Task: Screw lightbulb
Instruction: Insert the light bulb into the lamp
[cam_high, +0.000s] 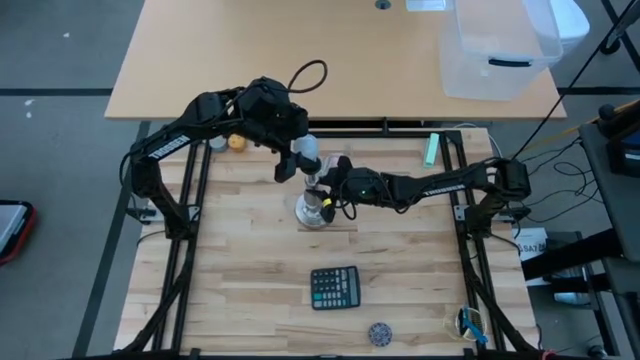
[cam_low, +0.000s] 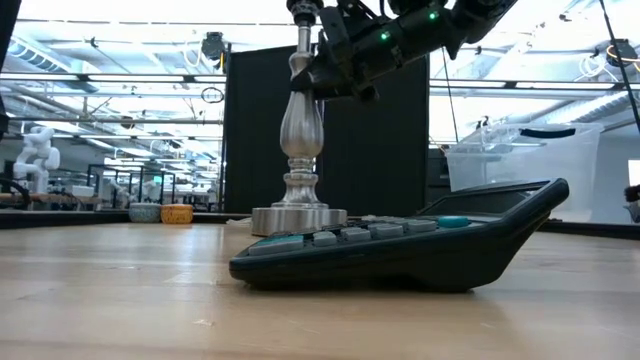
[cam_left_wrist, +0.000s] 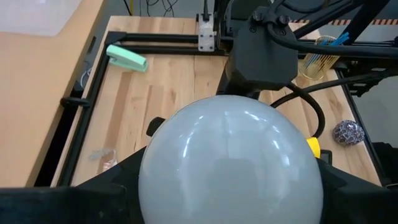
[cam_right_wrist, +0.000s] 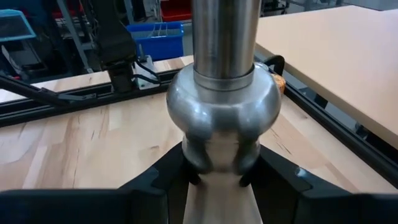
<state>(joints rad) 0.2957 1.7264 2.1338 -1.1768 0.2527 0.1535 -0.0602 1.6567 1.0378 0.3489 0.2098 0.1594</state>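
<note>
The lightbulb (cam_left_wrist: 230, 155), a frosted white globe, fills the left wrist view, and my left gripper (cam_high: 303, 160) is shut on it in the air, at the top of the stand; its screw base is hidden. The silver metal stand (cam_low: 298, 130) rests upright on its round base (cam_high: 318, 214) at the table's middle. My right gripper (cam_high: 324, 190) reaches in from the right and is shut on the stand's stem. My left gripper pinches the globe's two opposite sides (cam_left_wrist: 152, 180) between its two fingers (cam_left_wrist: 102, 193). It comes from the table's far left, slanting down. The bulb is lifted clear of the table, at the top of the stand. My right gripper pinches the stand's narrow neck (cam_right_wrist: 221, 158), just under a rounded bulge high on the stem, between its two fingers (cam_right_wrist: 165, 180). The fingers come nearly level from the table's right and lie across the stem. The stand stays upright with its base on the table.
A dark calculator (cam_high: 335, 288) lies near the front edge, with a small patterned ball (cam_high: 379, 332) beside it. An orange container (cam_high: 237, 142) sits at the far left, a green object (cam_high: 431, 150) at the far right. A clear bin (cam_high: 500, 50) stands on the far table.
</note>
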